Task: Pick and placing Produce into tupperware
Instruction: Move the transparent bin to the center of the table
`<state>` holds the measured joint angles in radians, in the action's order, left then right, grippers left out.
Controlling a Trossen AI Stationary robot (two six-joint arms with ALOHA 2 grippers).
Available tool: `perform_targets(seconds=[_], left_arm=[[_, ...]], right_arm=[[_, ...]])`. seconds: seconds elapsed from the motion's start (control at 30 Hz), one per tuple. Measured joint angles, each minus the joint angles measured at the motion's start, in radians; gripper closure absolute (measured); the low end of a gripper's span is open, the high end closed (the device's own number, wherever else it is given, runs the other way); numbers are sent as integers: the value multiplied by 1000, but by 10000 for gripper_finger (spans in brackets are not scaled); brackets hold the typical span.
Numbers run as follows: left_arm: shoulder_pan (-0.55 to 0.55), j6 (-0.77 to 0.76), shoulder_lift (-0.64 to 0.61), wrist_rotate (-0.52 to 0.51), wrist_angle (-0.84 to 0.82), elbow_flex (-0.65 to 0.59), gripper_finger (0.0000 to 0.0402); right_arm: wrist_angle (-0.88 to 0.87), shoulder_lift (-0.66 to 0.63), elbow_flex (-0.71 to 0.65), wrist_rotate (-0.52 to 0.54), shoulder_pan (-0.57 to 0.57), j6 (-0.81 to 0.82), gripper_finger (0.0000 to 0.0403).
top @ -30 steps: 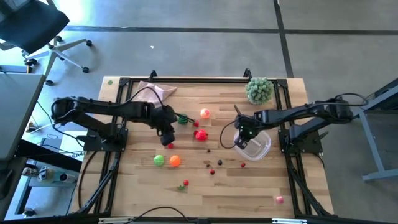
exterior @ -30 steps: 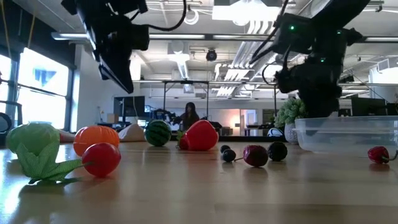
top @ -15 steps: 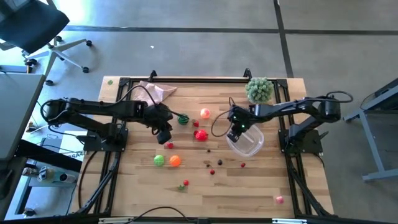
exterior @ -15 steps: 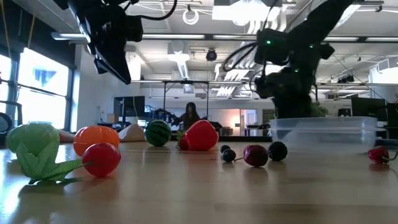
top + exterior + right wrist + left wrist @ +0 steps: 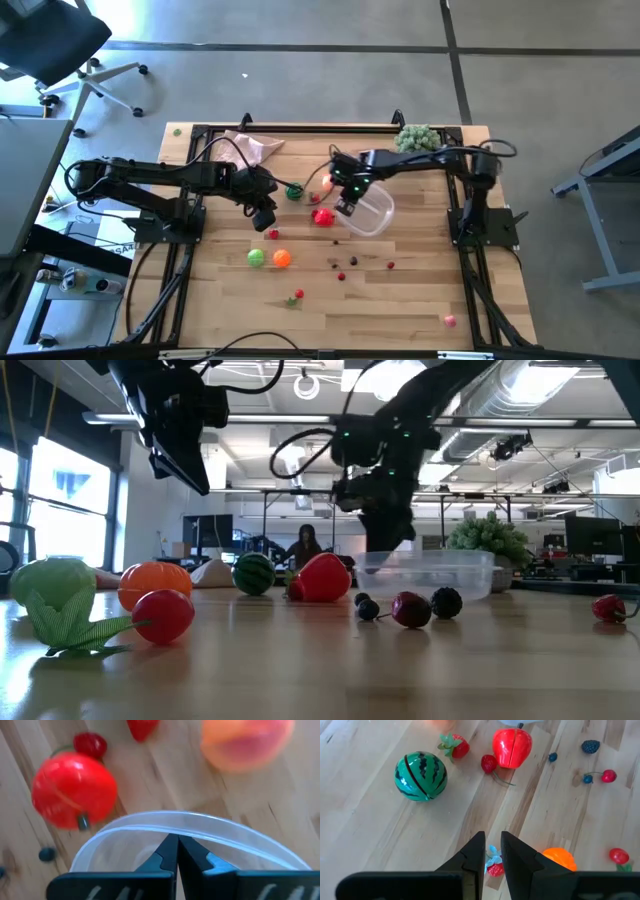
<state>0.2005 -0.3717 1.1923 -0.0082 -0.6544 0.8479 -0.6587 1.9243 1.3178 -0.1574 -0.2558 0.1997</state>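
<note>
R gripper (image 5: 343, 205), shut & empty, pushing tupperware (image 5: 368, 212) from inside, should keep it level & slide it beside red apple (image 5: 323, 217); L gripper (image 5: 263, 221) near-closed, empty, hovering.

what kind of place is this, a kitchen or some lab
Probably a robotics lab or open workshop, not a kitchen. A wooden table framed by black rails carries two robot arms among toy produce, an office chair stands on bare concrete floor, and the low view shows exposed ceiling ducts.
</note>
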Motion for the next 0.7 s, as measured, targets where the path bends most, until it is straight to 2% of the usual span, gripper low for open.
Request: perform_targets(seconds=[0.33,0.7], left_arm=[[0,1,0,7,-4,0,351],[0,25,0,6,-22,1,351]], right_arm=[[-92,172,257,1,-2,-52,402],[-60,183,278,8,-57,-52,402]])
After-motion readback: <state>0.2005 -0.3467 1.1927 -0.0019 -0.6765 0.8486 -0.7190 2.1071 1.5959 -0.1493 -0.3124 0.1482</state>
